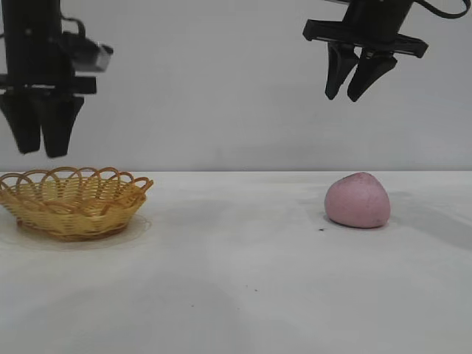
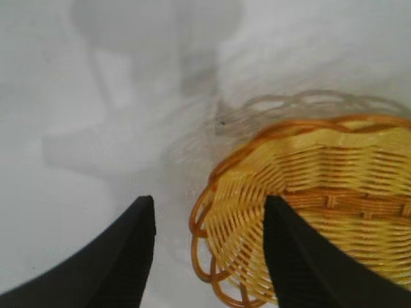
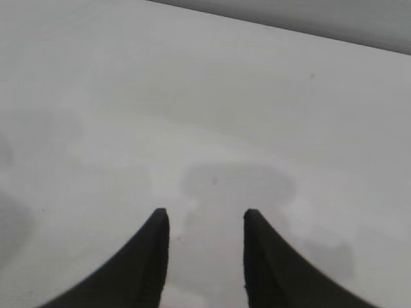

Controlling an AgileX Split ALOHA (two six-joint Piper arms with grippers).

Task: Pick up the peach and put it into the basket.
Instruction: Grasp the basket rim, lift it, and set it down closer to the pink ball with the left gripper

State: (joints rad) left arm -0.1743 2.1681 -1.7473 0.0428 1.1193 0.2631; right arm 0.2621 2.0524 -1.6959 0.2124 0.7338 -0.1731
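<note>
Exterior view: peach (image 1: 358,200) on bench (image 1: 243,280), matte, likely light, firm; pinch across its rounded flanks. Right end effector (image 1: 354,94) above, part-open, empty; left end effector (image 1: 40,147) likewise.

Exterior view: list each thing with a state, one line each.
peach: on the table, right side, untouched.
basket: upright on the table, left side, empty.
left gripper: open, empty, above the basket.
right gripper: open, empty, high above the peach.
</note>
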